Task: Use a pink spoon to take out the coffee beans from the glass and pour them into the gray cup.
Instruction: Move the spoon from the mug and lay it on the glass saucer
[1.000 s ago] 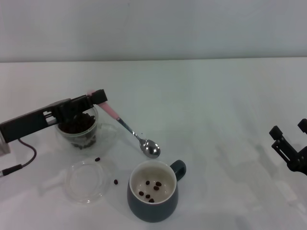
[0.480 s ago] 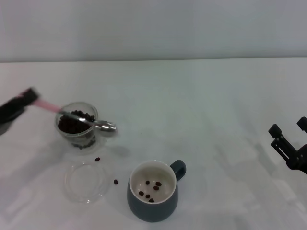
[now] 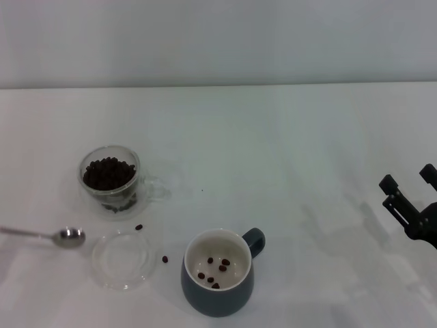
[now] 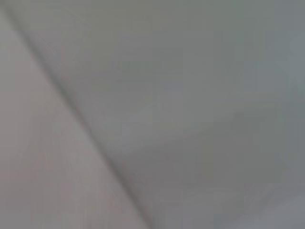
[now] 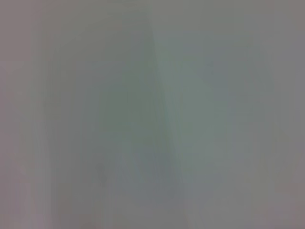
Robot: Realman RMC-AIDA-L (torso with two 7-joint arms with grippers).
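The right pincer (image 3: 408, 184) sits low at the right edge of the head view, its two dark fingers spread apart. The left arm is out of sight.

White table (image 3: 287, 150): glass (image 3: 109, 181), gray cup (image 3: 217, 273)

Plain pale surface (image 4: 200, 114), a faint dark slanting line crossing it, nothing else discernible

Disc: I see a flat clear glass disc (image 3: 123, 259) lying on the table.
Table: I see a white top (image 3: 287, 150).
Wall: I see pale grey wall (image 3: 218, 41) behind.
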